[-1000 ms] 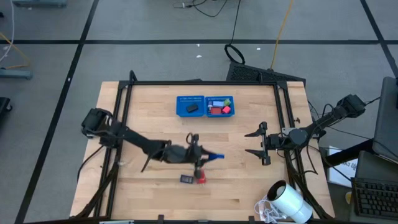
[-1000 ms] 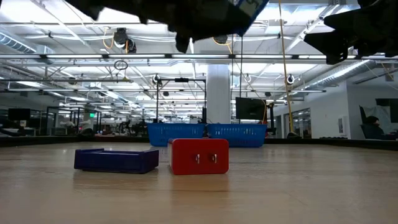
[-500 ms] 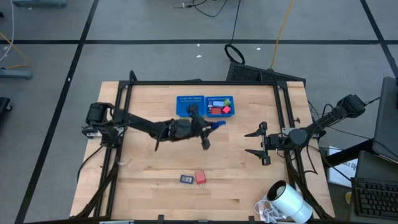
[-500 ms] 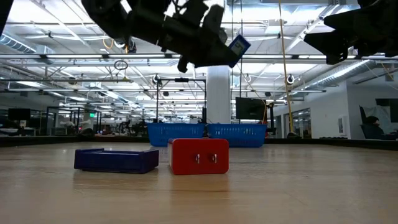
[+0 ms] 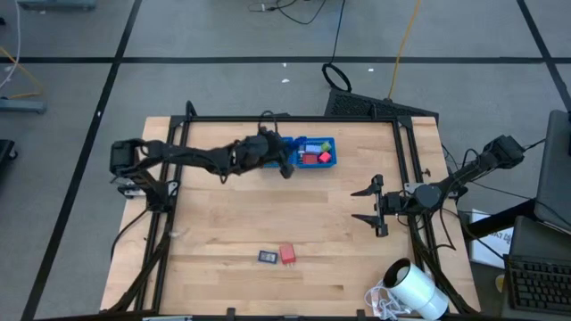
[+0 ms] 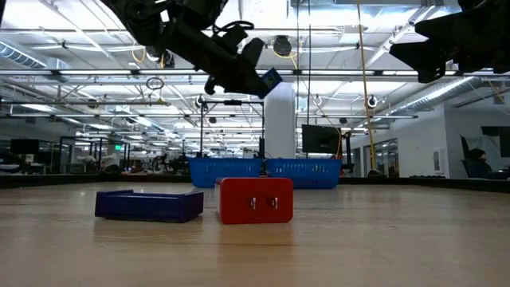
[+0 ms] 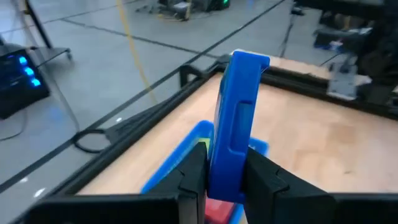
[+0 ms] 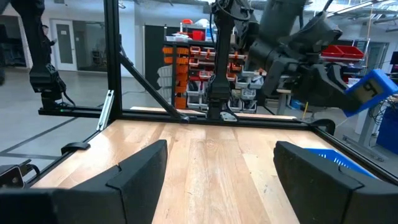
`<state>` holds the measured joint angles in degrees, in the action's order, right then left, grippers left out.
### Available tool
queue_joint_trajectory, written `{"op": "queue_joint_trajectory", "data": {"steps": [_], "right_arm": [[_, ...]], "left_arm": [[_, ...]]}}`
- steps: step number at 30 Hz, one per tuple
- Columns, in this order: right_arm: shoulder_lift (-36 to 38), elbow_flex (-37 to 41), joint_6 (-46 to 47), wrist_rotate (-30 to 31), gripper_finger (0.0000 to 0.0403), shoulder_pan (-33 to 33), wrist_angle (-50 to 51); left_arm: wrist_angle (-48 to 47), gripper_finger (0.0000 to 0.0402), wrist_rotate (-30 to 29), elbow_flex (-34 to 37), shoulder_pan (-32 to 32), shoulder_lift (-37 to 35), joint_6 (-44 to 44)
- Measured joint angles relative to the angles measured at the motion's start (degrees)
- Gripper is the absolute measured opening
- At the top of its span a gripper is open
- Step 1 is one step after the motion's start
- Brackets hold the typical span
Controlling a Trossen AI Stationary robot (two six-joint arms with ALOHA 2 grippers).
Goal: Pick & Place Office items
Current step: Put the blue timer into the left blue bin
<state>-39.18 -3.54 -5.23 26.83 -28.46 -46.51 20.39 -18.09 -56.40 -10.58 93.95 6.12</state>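
My left gripper hangs above the blue mesh tray at the table's far side, shut on a deep blue block that also shows in the low view. Red and pink pieces lie in the tray's right compartment. A red block and a dark blue piece rest flat on the table near its near edge, side by side. My right gripper waits open at the table's right side, touching nothing. My left gripper pinches the deep blue block by its two broad faces near its lower end, one finger on each side. The block sticks out beyond the fingertips and is lifted clear, above the tray.
A big white cylinder lies at the table's near right corner. A black frame runs along the far edge and both sides. Bare wood lies between the tray and the two pieces near the near edge.
My left gripper has carried the deep blue block from above the red and dark blue pieces toward the table's far edge and now hangs over the tray, still shut on it. The two pieces on the table have stayed put.
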Motion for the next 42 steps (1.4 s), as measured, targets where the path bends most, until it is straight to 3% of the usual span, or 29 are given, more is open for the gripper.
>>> {"op": "queue_joint_trajectory", "data": {"steps": [7, 18, 26, 42], "right_arm": [[0.02, 0.0, 0.01, 0.03, 0.0281, 0.0, -0.03], [0.02, 0.0, 0.0, 0.09, 0.0281, 0.0, -0.05], [0.02, 0.0, 0.01, 0.09, 0.0281, -0.01, -0.07], [0.01, 0.0, 0.0, 0.11, 0.0281, -0.01, -0.08]], "left_arm": [[-0.54, 0.0057, 2.88, 6.04, -4.21, -3.24, -0.05], [7.41, 0.0057, 2.58, 17.44, -9.4, -3.8, 7.21], [7.25, 0.0064, -0.26, 20.96, -9.68, -3.79, 10.64], [7.57, 0.0057, -0.04, 23.47, -9.48, -2.35, 14.85]]}}
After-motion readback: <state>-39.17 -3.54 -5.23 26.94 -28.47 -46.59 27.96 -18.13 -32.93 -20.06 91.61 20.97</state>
